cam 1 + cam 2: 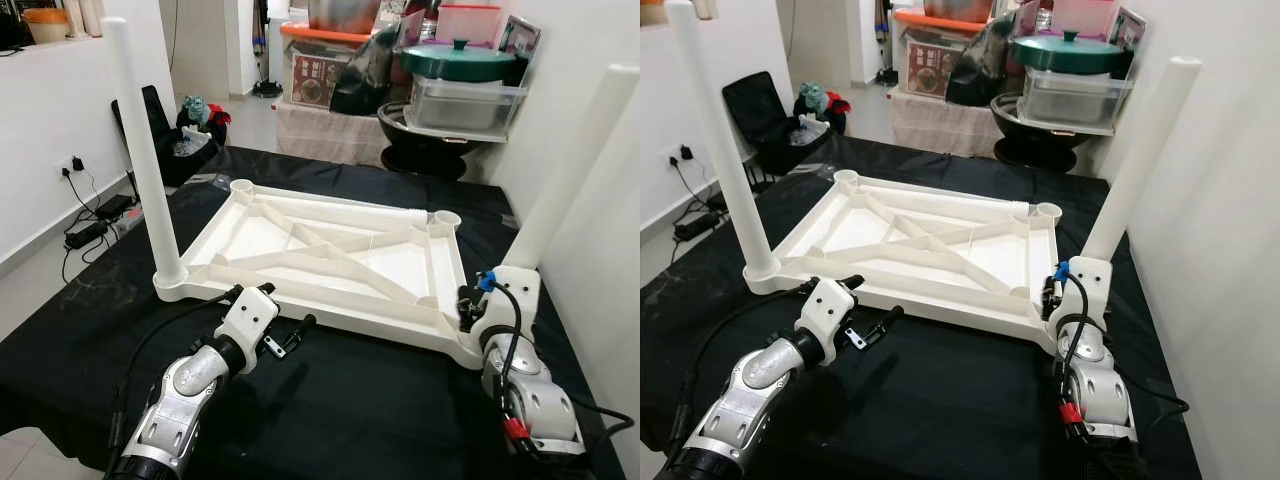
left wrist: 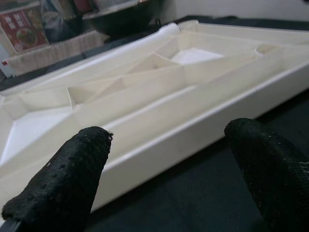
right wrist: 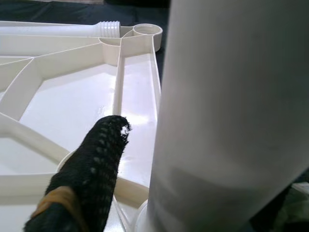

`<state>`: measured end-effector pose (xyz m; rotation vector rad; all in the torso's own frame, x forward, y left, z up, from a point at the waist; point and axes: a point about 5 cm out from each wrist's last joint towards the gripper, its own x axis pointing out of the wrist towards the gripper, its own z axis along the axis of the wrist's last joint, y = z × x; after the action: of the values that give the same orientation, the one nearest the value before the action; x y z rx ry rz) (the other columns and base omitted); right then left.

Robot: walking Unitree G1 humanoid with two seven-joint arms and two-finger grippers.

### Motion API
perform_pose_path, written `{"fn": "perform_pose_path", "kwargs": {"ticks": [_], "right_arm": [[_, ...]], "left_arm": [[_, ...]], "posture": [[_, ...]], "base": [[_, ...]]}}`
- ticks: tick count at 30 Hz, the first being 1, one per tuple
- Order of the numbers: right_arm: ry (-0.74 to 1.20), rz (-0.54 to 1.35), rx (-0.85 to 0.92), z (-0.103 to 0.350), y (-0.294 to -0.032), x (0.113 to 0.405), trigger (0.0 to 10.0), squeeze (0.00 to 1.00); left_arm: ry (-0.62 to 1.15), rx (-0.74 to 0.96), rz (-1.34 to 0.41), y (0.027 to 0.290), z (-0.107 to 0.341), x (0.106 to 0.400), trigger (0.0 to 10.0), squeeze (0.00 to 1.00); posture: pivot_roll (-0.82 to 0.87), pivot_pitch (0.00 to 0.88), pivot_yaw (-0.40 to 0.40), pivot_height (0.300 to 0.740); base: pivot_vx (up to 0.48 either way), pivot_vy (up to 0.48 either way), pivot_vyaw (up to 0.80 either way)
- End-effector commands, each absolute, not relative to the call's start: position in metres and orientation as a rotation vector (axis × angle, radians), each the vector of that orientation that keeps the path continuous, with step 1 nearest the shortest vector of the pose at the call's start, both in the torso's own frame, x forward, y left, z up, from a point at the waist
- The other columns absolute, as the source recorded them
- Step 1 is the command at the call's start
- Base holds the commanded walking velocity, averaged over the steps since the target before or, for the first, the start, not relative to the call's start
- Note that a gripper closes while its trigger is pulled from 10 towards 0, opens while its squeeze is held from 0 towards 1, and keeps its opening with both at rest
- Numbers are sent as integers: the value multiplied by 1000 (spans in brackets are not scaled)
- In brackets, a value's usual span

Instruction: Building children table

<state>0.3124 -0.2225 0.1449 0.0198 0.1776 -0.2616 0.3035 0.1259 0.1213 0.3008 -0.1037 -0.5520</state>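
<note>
While tabletop (image 1: 330, 255) lies unlabelled, right hand (image 3: 159, 145) is beside leg (image 1: 575, 170).

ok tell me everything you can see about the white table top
The table top is white, plastic-looking, lying upside down and flat on a black cloth. Its underside shows a raised rim and crossing ribs. Two near corners hold upright legs; the two far corner sockets are empty, and a third leg lies along the far edge. The right gripper is at the near right leg; the open left gripper hovers just before the near edge.
</note>
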Motion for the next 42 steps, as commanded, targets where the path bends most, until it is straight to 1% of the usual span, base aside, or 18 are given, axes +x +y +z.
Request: {"fn": "perform_pose_path", "kwargs": {"ticks": [1,2,3,4,9,15,16,17,18,32,35,36,37,38,39,40,41,42], "right_arm": [[88,-120,48,161,-204,317,10000,0],[10,18,71,175,-193,315,10000,0],[-120,269,74,196,-171,302,10000,0],[-120,269,74,196,-171,302,10000,0],[-214,600,71,207,-145,275,10000,0],[-202,708,26,198,-135,266,10000,0],[-195,706,25,195,-136,267,6980,0],[-195,706,25,195,-136,267,6980,0],[-199,708,35,194,-136,267,0,0],[-178,612,14,191,-151,271,0,0],[-132,502,-28,185,-157,280,0,0],[-62,395,-52,177,-165,289,0,0],[-62,395,-52,177,-165,289,0,0],[117,-53,-90,155,-209,304,0,0],[117,-53,-90,155,-209,304,0,0],[246,-366,-128,139,-239,305,0,0],[246,-366,-128,139,-239,305,0,0],[293,-547,-150,135,-255,301,0,0]], "left_arm": [[-84,303,-552,129,117,301,10000,0],[-82,302,-553,129,116,301,10000,0],[-87,304,-564,125,117,302,10000,0],[-87,304,-564,125,117,302,10000,0],[-97,298,-569,121,119,304,10000,0],[-96,301,-566,123,118,302,10000,0],[-95,304,-563,125,118,301,10000,0],[-95,304,-563,125,118,301,10000,0],[-92,305,-557,127,117,300,10000,0],[-101,298,-563,123,119,304,10000,0],[-102,297,-566,123,119,304,10000,0],[-102,297,-566,123,119,303,10000,0],[-102,297,-566,123,119,303,10000,0],[-103,292,-565,124,120,302,10000,0],[-103,292,-565,124,120,302,10000,0],[-104,288,-564,125,120,302,10000,0],[-104,288,-564,125,120,302,10000,0],[-101,291,-561,126,119,301,10000,0]], "posture": [[45,0,-87,740],[35,0,-83,740],[32,0,-81,740],[32,0,-81,740],[33,0,-83,740],[47,0,-87,740],[52,0,-93,740],[52,0,-93,740],[54,0,-89,740],[32,0,-83,740],[33,0,-81,740],[33,0,-81,740],[33,0,-81,740],[46,0,-88,740],[46,0,-88,740],[46,0,-88,740],[46,0,-88,740],[50,0,-93,740]], "base": [[0,0,0],[0,0,0],[0,0,0],[0,0,0],[0,0,0],[0,0,0],[0,0,0],[0,0,0],[0,0,0],[0,0,0],[0,0,0],[0,0,0],[0,0,0],[0,0,0],[0,0,0],[0,0,0],[0,0,0],[0,0,0]]}}
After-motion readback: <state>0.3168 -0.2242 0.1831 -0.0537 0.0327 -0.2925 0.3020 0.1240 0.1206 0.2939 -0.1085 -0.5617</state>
